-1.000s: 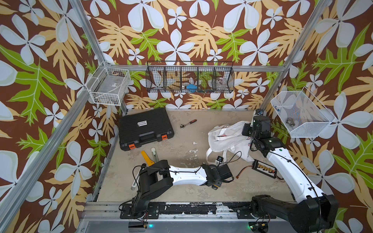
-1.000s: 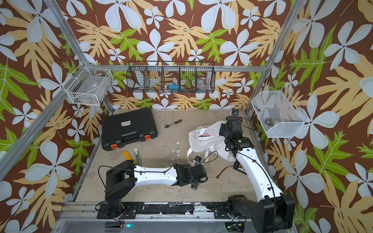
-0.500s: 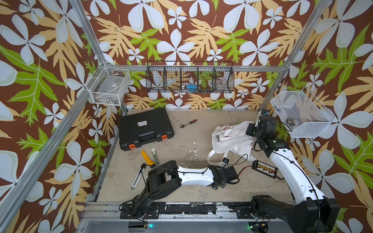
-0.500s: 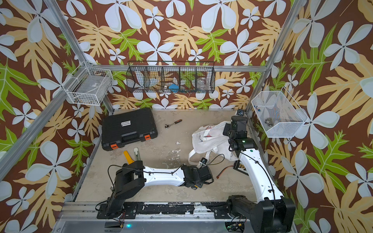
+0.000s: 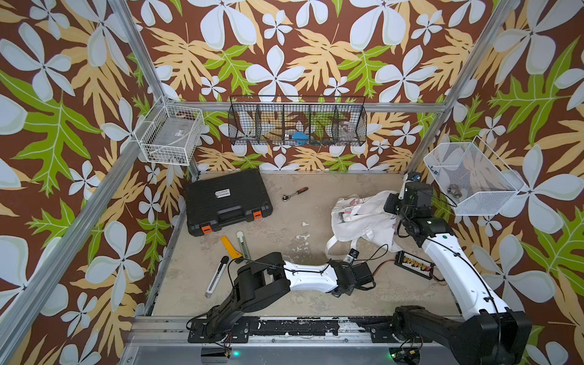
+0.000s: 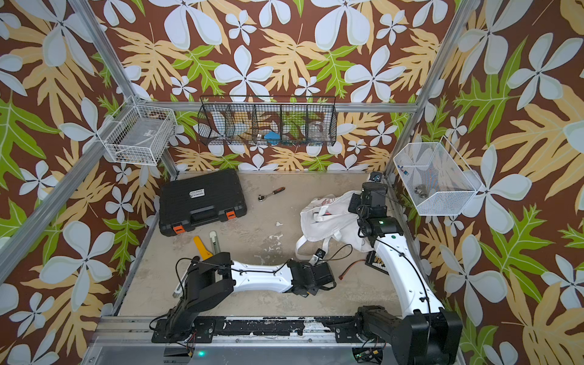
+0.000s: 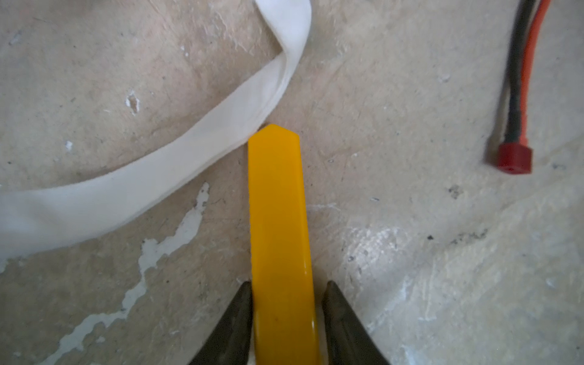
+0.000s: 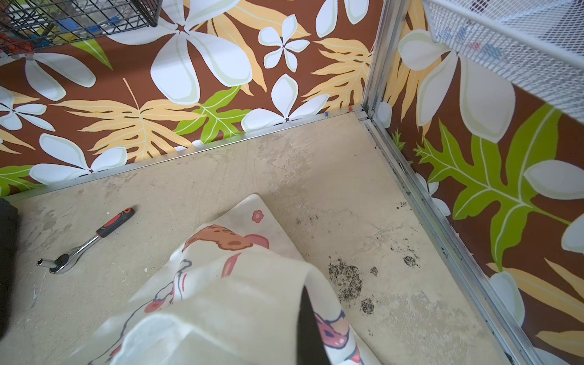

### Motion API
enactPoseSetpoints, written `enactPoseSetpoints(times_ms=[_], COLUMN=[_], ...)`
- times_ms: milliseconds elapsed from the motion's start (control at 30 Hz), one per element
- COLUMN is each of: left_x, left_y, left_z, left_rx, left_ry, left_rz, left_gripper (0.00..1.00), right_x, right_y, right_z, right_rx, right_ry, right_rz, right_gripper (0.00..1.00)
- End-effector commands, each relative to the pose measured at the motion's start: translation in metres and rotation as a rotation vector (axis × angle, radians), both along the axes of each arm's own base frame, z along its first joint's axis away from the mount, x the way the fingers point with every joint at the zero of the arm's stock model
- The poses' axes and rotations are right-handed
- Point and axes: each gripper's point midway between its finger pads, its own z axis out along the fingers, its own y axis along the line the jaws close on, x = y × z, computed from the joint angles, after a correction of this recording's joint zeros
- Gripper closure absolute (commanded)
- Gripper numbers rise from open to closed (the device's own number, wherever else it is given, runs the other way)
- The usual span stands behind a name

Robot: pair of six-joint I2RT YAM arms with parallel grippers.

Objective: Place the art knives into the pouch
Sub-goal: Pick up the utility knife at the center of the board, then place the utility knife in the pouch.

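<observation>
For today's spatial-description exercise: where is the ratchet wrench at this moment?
In both top views the ratchet wrench lies on the far side of the table, between the black tool case and the pouch, touching neither.

The tool case (image 5: 227, 202) lies back left on the table (image 5: 316, 303), the ratchet wrench (image 5: 295, 193) between it and the pouch (image 5: 363, 218) at the right. A utility knife (image 5: 243, 243) lies before the case; the art knife (image 7: 278, 221) ends at the pouch strap (image 7: 158, 183).

Pouch (image 5: 363, 221): white cloth, pink cartoon prints; crumpled on the right side of the bench (image 5: 284, 221), one edge lifted; strap (image 7: 158, 180) looped flat.
Art knife (image 7: 278, 221): yellow flat bar, bevelled tip; flat on the bench, between the fingers (image 7: 235, 325) of the left tool (image 7: 286, 287); tip touching the strap.
</observation>
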Motion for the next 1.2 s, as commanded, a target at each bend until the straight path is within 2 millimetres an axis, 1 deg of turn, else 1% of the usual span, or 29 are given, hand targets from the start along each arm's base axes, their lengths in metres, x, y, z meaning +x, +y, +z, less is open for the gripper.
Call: enactPoseSetpoints(times_ms=[0, 133, 233, 267, 367, 533, 600, 667, 733, 833, 967, 1100, 1167], left_x=[-0.003, -0.003, -0.001, -0.001, 0.001, 0.007, 0.012, 0.02, 0.029, 0.045, 0.066, 0.08, 0.085], left_y=[0.009, 0.008, 0.009, 0.009, 0.01, 0.016, 0.016, 0.016, 0.016, 0.018, 0.018, 0.009, 0.002], left_z=[-0.001, 0.006, 0.019, 0.026, 0.052, 0.109, 0.13, 0.145, 0.154, 0.161, 0.171, 0.182, 0.184], left_rx=[0.038, 0.03, 0.019, 0.012, -0.02, -0.073, -0.087, -0.099, -0.117, -0.137, -0.21, -0.302, -0.315], left_ry=[0.012, 0.007, -0.008, -0.013, -0.034, -0.106, -0.141, -0.166, -0.167, -0.168, -0.171, -0.162, -0.16], left_rz=[-0.012, -0.014, -0.016, -0.016, -0.016, -0.013, -0.015, -0.011, -0.005, 0.004, 0.011, -0.018, -0.035], left_gripper=[0.73, 0.74, 0.73, 0.73, 0.73, 0.71, 0.71, 0.7, 0.7, 0.7, 0.7, 0.71, 0.71], right_x=[0.003, 0.004, 0.005, 0.005, 0.005, 0.007, 0.007, 0.006, 0.005, 0.004, 0.004, 0.005, 0.005], right_y=[0.001, 0.001, 0.002, 0.001, 0.001, 0.002, 0.002, 0.002, 0.002, 0.003, 0.005, 0.007, 0.007], right_z=[0.005, 0.004, 0.003, 0.003, 0.002, -0.001, -0.002, 0.0, 0.002, 0.004, 0.005, 0.004, 0.003], right_rx=[0.011, 0.012, 0.012, 0.011, 0.012, 0.012, 0.015, 0.015, 0.016, 0.019, 0.03, 0.037, 0.036], right_ry=[-0.026, -0.025, -0.022, -0.021, -0.02, -0.011, -0.012, -0.014, -0.021, -0.026, -0.033, -0.034, -0.031], right_rz=[-0.002, -0.003, 0.001, -0.002, -0.002, 0.0, 0.002, 0.003, 0.002, 0.007, 0.018, 0.025, 0.025], right_gripper=[1.0, 1.0, 1.0, 1.0, 1.0, 1.0, 1.0, 1.0, 1.0, 1.0, 1.0, 1.0, 1.0])
